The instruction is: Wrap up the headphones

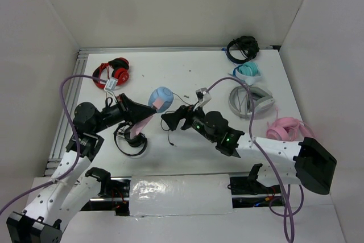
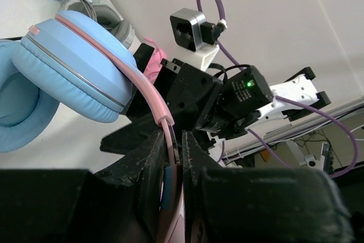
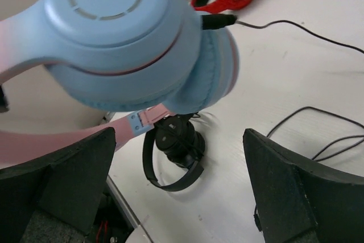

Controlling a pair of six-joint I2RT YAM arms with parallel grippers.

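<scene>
The headphones [image 1: 161, 99] have light-blue ear cups and a pink headband, and are held above the table. My left gripper [image 1: 147, 116] is shut on the pink headband [image 2: 149, 92], which is pinched between its fingers; the blue cups [image 2: 62, 66] stick out beyond them. My right gripper [image 1: 169, 122] is open and empty, just right of and below the cups. In the right wrist view its fingers [image 3: 74, 180] stand wide apart, with the blue cup [image 3: 125, 32] close in front. The thin black cable [image 3: 296, 27] leaves the cup's plug and trails onto the table [image 1: 170, 136].
Black headphones [image 1: 131, 140] lie on the table under the held pair. Red-and-black headphones [image 1: 112, 73] lie at the back left. Black [image 1: 243, 48], teal [image 1: 248, 72], grey [image 1: 250, 101] and plain pink [image 1: 286, 128] headphones lie along the right side.
</scene>
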